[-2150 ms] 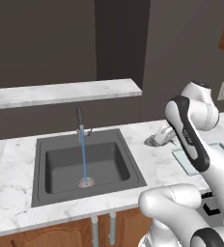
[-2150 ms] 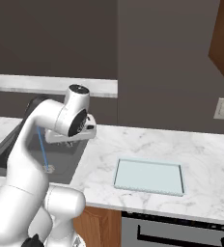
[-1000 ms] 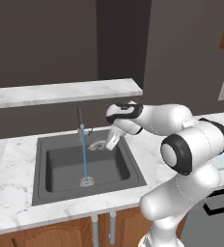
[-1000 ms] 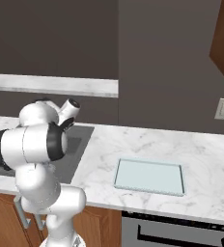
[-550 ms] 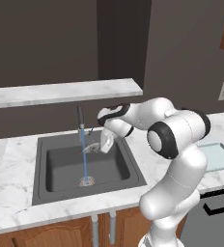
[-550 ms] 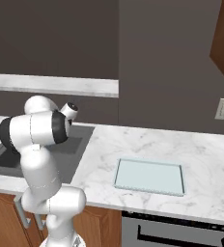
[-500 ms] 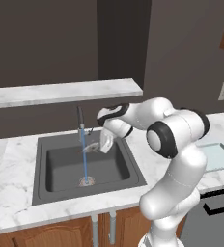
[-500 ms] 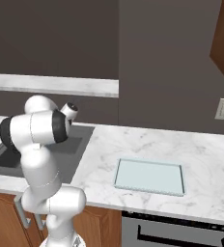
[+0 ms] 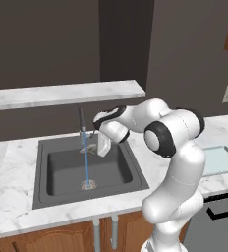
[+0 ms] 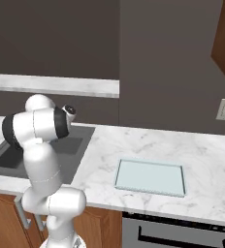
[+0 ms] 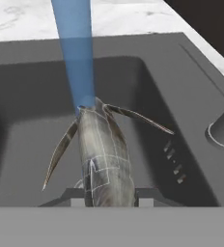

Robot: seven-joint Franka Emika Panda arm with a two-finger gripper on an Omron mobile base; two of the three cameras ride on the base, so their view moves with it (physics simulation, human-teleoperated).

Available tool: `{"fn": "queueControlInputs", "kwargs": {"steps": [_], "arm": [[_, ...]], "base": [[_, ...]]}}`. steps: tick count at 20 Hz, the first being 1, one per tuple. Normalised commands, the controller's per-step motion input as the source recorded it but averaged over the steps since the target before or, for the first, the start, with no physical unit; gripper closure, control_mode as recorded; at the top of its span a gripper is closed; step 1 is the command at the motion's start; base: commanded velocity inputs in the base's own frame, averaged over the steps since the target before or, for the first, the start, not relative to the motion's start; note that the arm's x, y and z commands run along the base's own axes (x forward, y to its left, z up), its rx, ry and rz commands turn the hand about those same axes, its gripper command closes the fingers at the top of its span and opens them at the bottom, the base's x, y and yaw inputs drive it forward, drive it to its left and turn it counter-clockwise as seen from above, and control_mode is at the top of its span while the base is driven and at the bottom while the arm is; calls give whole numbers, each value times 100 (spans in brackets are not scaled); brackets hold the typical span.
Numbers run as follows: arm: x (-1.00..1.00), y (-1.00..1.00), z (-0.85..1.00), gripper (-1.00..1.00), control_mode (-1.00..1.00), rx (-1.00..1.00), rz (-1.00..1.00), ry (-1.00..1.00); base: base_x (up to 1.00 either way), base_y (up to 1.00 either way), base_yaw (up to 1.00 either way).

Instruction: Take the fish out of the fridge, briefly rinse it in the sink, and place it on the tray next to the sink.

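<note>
Since two seconds ago I had swung the arm from beside the sink to over it, and in the last half second the fish had edged further into the water stream. From the hand camera, closest to me, the gripper [image 11: 106, 201] had its jaws closed on the fish [image 11: 103, 159], with one grey fingertip visible on each side of its body; the fish pointed away from the hand, its thin tail fins spread wide and its far end touching the blue water stream [image 11: 75, 53]. Beyond it lay the dark floor and walls of the sink [image 11: 32, 120]. From the left base camera, the gripper [image 9: 95, 146] hung above the sink [image 9: 62, 170], just beside the faucet [image 9: 82, 123], with the fish [image 9: 88, 147] held at the water stream [image 9: 86, 165], which fell to the drain. Farther to the right, the tray [image 9: 219, 160] rested flat on the white marble worktop [image 9: 13, 162], well apart from the basin. From the right base camera, the tray [image 10: 151, 177] sat on the worktop [image 10: 206, 160] beside the sink [image 10: 17, 155], and a marble shelf [image 10: 61, 86] ran along the dark wall behind.
</note>
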Motion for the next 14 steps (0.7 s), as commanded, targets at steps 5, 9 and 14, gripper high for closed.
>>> {"fn": "queueControlInputs", "kwargs": {"steps": [5,9,14], "arm": [[47,2,-17,100,-100,-8,-8,-4],[-4,0,0,100,-100,0,0,0],[-91,0,4,100,-100,0,1,-3]], "base": [[0,0,0],[0,0,0],[0,0,0]]}}
